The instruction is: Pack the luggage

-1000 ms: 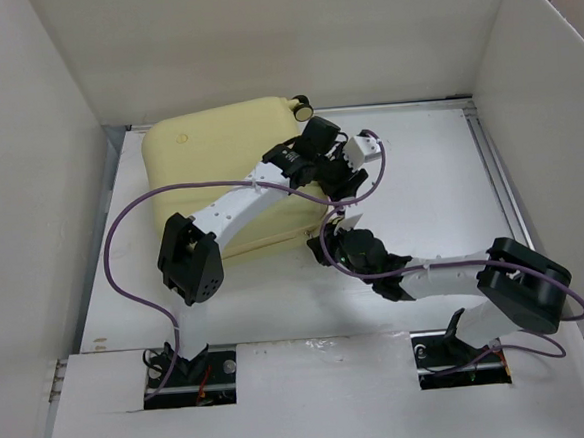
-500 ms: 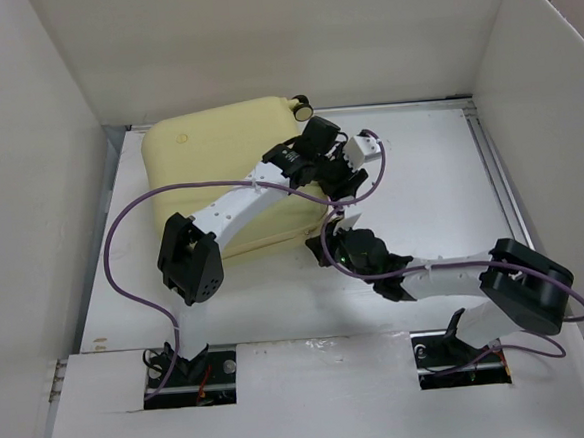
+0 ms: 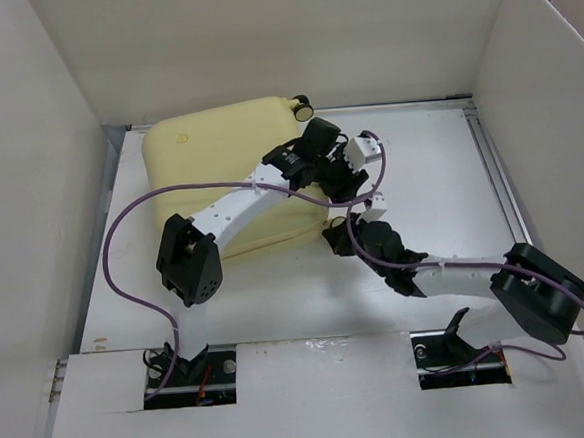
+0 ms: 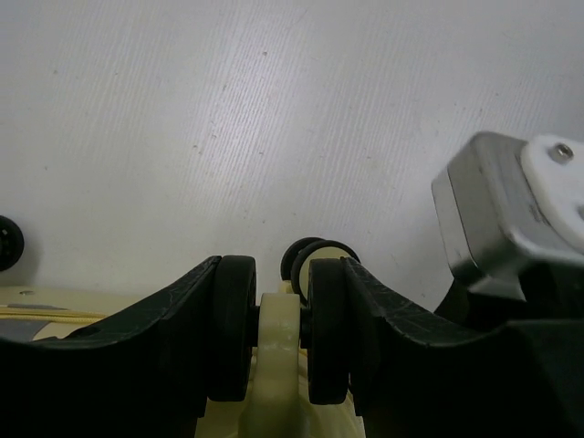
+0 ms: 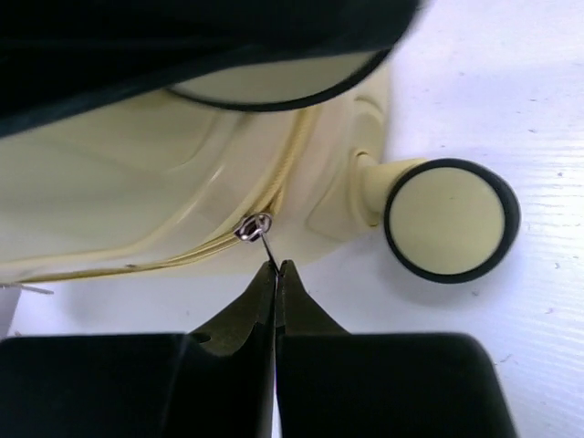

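Note:
The luggage (image 3: 207,150) is a pale yellow hard-shell suitcase lying shut on the table at the back left. My left gripper (image 3: 342,187) is at its near right corner. In the left wrist view the left gripper (image 4: 279,274) is part open around a black double wheel (image 4: 234,328) with a cream stem between. My right gripper (image 3: 339,226) is just below that corner. In the right wrist view the right gripper (image 5: 276,266) is shut on the thin metal zipper pull (image 5: 255,225) at the seam of the shell (image 5: 119,201), left of a cream wheel (image 5: 450,219).
White walls box in the white table (image 3: 429,169) on the left, back and right. A white board covers the near edge by the arm bases. Purple cables (image 3: 119,251) loop off both arms. Another luggage wheel (image 3: 302,106) sticks out at the back corner.
The right gripper has shut on the zipper pull and shifted right and slightly farther along the luggage's near corner, its elbow swinging right. The left arm has not moved.

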Robot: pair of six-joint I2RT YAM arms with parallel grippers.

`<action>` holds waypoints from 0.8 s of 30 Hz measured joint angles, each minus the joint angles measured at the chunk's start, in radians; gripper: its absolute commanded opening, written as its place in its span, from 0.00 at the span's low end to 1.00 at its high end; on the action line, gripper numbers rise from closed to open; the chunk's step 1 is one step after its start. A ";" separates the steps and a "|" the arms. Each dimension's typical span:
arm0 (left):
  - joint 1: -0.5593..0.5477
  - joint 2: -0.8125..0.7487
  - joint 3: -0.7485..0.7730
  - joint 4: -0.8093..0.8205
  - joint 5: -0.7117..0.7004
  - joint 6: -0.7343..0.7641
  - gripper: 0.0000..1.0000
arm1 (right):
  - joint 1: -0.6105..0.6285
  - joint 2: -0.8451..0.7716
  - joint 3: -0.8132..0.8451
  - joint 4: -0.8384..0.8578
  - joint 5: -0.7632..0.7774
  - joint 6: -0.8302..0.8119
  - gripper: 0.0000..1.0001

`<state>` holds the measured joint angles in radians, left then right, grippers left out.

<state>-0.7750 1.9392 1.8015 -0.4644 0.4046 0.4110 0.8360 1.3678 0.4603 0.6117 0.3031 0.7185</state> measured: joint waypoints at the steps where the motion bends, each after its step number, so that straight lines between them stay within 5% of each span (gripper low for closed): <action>1: -0.001 -0.004 -0.006 0.005 -0.002 0.000 0.00 | -0.014 -0.002 -0.005 0.000 -0.005 0.016 0.00; 24: -0.002 -0.130 -0.165 0.029 0.059 0.059 0.00 | -0.260 0.214 -0.008 0.355 -0.287 0.182 0.00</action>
<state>-0.7773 1.8091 1.6367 -0.4358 0.4637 0.4702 0.5758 1.5814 0.4522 0.9665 0.0158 0.9001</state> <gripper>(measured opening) 0.457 0.010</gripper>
